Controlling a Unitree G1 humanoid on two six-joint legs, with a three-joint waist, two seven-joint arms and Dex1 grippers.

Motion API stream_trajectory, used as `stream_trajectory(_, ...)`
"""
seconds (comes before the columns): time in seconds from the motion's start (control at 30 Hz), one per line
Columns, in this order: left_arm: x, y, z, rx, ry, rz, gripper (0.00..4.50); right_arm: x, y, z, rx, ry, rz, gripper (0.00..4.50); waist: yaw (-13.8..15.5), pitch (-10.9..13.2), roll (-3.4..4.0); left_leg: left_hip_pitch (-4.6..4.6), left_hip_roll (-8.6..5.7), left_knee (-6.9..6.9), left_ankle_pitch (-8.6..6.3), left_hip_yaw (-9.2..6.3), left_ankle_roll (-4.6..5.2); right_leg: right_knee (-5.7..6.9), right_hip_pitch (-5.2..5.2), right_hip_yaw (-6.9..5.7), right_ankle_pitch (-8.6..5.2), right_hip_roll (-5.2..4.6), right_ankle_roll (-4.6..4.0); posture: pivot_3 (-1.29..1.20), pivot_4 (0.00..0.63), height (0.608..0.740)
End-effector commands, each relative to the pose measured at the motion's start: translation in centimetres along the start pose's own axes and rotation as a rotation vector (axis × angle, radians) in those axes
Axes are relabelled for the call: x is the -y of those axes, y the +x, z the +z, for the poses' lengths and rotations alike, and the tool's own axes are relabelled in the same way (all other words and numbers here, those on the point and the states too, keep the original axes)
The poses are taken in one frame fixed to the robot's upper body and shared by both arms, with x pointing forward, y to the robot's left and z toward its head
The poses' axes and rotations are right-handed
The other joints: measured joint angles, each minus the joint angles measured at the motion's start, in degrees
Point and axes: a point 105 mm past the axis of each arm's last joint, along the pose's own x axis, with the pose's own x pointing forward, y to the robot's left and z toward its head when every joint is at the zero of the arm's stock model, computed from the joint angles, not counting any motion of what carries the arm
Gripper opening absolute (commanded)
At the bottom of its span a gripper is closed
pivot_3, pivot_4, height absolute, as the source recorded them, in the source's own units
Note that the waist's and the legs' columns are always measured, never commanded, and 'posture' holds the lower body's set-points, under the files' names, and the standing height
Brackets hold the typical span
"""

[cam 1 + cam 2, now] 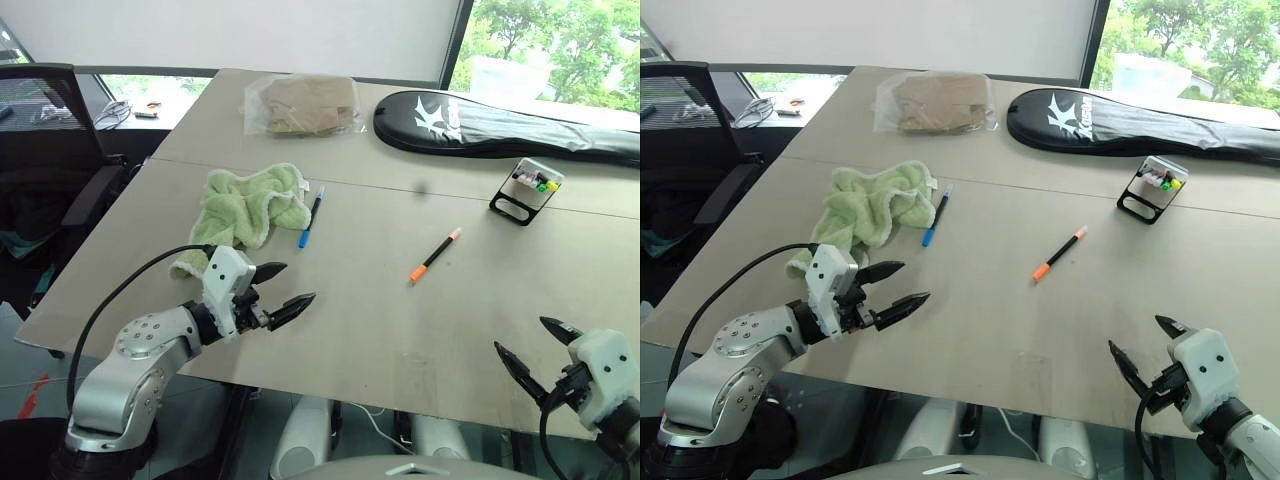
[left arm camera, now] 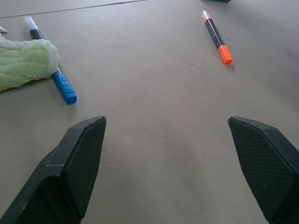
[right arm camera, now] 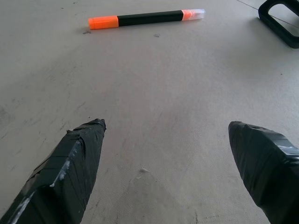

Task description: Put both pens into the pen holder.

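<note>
Both pens are laid flat on the worktop point(image 1: 380, 340). The blue pen point(image 1: 311, 217) is found just ahead of the left gripper point(image 1: 285, 290); the orange pen point(image 1: 434, 256) lies slanted, between both arms. Both sets of jaws, left and right gripper point(image 1: 530, 350), are opened wide and nothing is held. The pen holder point(image 1: 527, 190) is set far back on the right.

Bare table point(image 1: 370, 330) surrounds the orange pen point(image 1: 434, 256); green towel point(image 1: 245, 208) touches the blue pen point(image 1: 311, 217).

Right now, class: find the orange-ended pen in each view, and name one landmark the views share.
Left eye: mid-table, right of centre, orange-ended pen.
Right eye: mid-table.
Left wrist: upper right.
Right wrist: along the top.
Shared landmark: pen holder, beyond the pen.
</note>
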Motion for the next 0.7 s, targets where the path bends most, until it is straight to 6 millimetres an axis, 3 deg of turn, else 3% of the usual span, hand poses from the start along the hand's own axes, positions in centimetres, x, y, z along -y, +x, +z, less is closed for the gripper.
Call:
stream_trajectory(0.03,0.8,0.2,1.3,0.047,0.035,-0.044,4.31,-0.4,1.0,2.5,0.062,-0.021,0.0,4.49,0.0,0.0,0.0,0.0,0.0,-0.01,0.0,0.0,0.0,0.0,0.0,-0.01,0.0,0.0,0.0,0.0,0.15,0.74)
stream_trajectory(0.13,1.1,0.7,2.1,0.079,0.046,-0.06,4.31,-1.4,3.7,4.5,0.063,-0.047,0.053,4.49,-0.4,0.0,-0.07,0.03,0.05,0.0,0.0,0.09,0.0,-0.01,-0.03,-0.15,0.11,-0.13,-0.16,0.0,0.15,0.74)
stream_trajectory(0.23,1.4,1.1,2.4,0.082,0.073,-0.086,4.31,-1.0,6.0,5.4,-0.06,-0.041,0.026,4.49,-0.1,0.0,-0.11,0.42,0.04,-0.01,0.0,0.17,0.0,0.0,0.17,-0.71,0.16,-0.51,-0.22,0.0,0.15,0.74)
stream_trajectory(0.33,1.7,1.4,2.8,0.09,0.126,-0.101,4.31,-1.2,8.7,7.3,-0.137,0.077,0.067,4.49,0.0,0.0,-0.13,0.48,0.05,-0.03,0.0,0.18,-0.01,0.0,0.25,-0.82,0.24,-0.54,-0.35,0.0,0.15,0.74)
stream_trajectory(0.43,2.1,1.1,5.2,0.212,0.205,-0.136,4.31,0.1,12.3,9.2,-0.203,0.235,0.018,4.49,-0.1,0.0,-0.15,0.48,0.05,-0.03,0.01,0.17,-0.01,0.01,0.24,-1.02,0.32,-0.56,-0.47,0.0,0.15,0.74)
stream_trajectory(0.53,2.6,1.0,5.9,0.231,0.231,-0.188,4.31,0.6,14.5,11.1,-0.209,0.264,-0.009,4.49,0.3,0.0,-0.14,0.35,0.02,-0.03,0.01,0.12,0.0,0.01,0.22,-1.3,0.34,-0.55,-0.51,0.0,0.15,0.74)
stream_trajectory(0.7,1.9,0.9,6.8,0.255,0.234,-0.155,4.31,1.2,17.7,10.7,-0.325,0.403,-0.114,4.49,-0.1,0.0,-0.11,0.19,-0.21,-0.04,0.12,0.2,0.24,-0.01,0.22,-1.43,0.34,-0.49,-0.47,0.0,0.15,0.74)
